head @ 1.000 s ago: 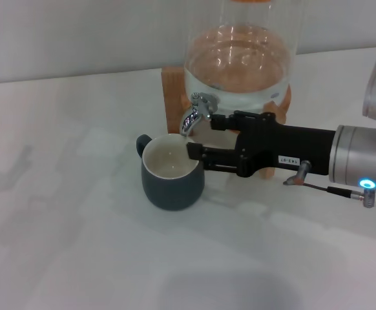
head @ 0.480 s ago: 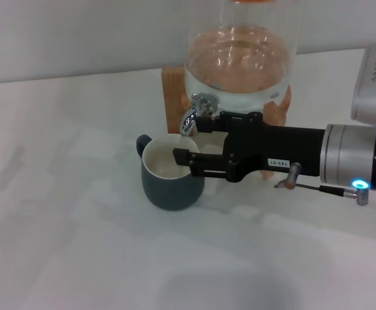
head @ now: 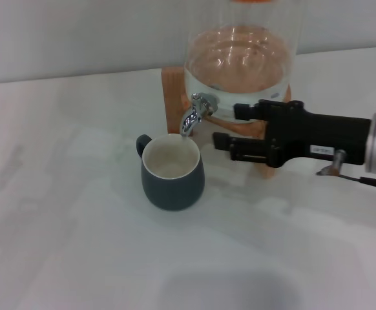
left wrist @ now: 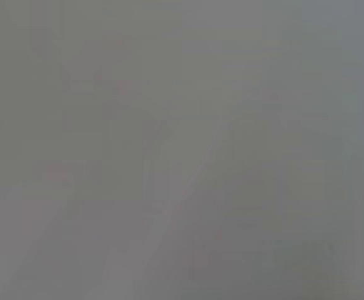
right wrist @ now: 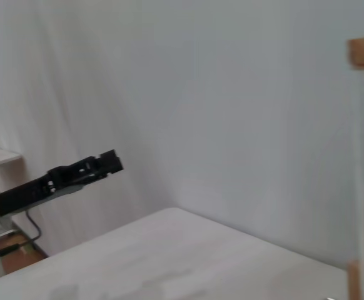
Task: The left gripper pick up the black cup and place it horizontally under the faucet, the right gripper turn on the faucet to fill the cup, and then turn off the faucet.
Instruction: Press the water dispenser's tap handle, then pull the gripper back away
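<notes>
The black cup (head: pixel 172 173) stands upright on the white table (head: pixel 65 226), its cream inside showing and its handle pointing back-left. Its rim sits just below the spout of the chrome faucet (head: pixel 196 111), which juts from the base of the glass jar (head: pixel 240 64). My right gripper (head: pixel 227 126) hovers to the right of the faucet and cup, open, touching neither and holding nothing. The left gripper (right wrist: pixel 110 161) shows only far off in the right wrist view, held in the air away from the table. The left wrist view is a plain grey blur.
The jar holds water and rests on a wooden stand (head: pixel 172 90) behind the cup. A cable (head: pixel 362 179) hangs under the right forearm. Bare white table lies to the left and in front of the cup.
The right gripper first moved left over the cup's rim by the faucet, then drew back to the right, clear of both. The cup has stayed in place.
</notes>
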Tool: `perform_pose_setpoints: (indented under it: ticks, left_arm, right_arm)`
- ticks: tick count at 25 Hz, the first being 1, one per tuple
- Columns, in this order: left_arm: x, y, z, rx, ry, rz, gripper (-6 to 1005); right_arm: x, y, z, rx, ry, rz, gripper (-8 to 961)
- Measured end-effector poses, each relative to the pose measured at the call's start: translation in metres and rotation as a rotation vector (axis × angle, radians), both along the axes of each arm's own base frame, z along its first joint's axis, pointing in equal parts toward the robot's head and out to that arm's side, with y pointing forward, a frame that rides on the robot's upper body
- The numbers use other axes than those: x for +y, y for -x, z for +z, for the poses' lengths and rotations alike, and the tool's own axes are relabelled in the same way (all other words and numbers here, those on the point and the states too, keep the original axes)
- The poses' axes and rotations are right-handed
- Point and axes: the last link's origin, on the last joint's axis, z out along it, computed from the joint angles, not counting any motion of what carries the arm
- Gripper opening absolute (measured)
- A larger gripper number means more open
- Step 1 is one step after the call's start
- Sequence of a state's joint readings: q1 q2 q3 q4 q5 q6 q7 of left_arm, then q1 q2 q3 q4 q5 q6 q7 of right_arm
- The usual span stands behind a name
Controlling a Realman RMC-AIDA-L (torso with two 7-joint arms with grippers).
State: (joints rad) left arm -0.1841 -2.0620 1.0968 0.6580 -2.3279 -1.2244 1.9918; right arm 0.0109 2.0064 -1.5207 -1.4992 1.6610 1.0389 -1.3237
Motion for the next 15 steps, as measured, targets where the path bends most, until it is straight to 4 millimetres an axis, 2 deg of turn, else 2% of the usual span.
perform_pose_setpoints:
  ticks: [4, 15]
  left_arm:
    - [0.000, 0.001, 0.002, -0.007, -0.015, 0.005, 889]
    - [0.009, -0.003, 0.000, -0.002, -0.012, 0.010, 889]
  right_arm:
    - [-0.003, -0.005, 0.002, 0.005, 0.004, -0.013, 739]
    - [-0.009, 0.007, -0.010, -0.010, 0.043, -0.001, 727]
